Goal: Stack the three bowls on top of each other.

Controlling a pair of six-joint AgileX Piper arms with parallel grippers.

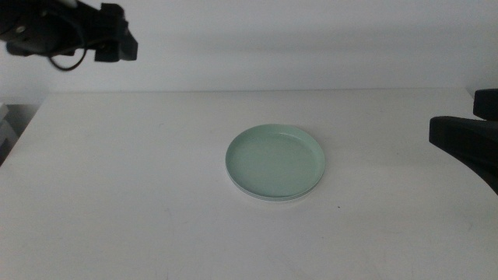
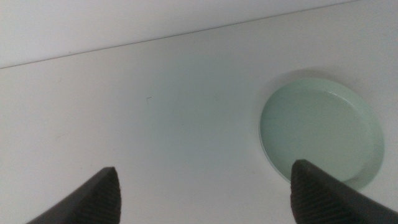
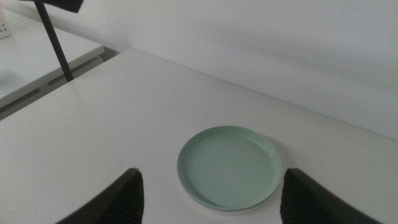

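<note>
A pale mint green bowl (image 1: 275, 162) sits upright at the table's middle; it also shows in the left wrist view (image 2: 320, 132) and the right wrist view (image 3: 229, 167). A thin pale rim (image 1: 268, 199) of another dish shows under its near edge. No white or grey bowl stands anywhere else on the table. My left gripper (image 1: 117, 43) hangs high at the far left, jaws wide open and empty (image 2: 205, 183). My right gripper (image 1: 467, 140) waits at the right edge, jaws wide open and empty (image 3: 211, 183). Both are well away from the bowl.
The white table (image 1: 140, 187) ends at a pale wall behind. A dark stand pole (image 3: 55, 40) and a lower white surface (image 3: 31, 68) lie beyond the table's far left edge.
</note>
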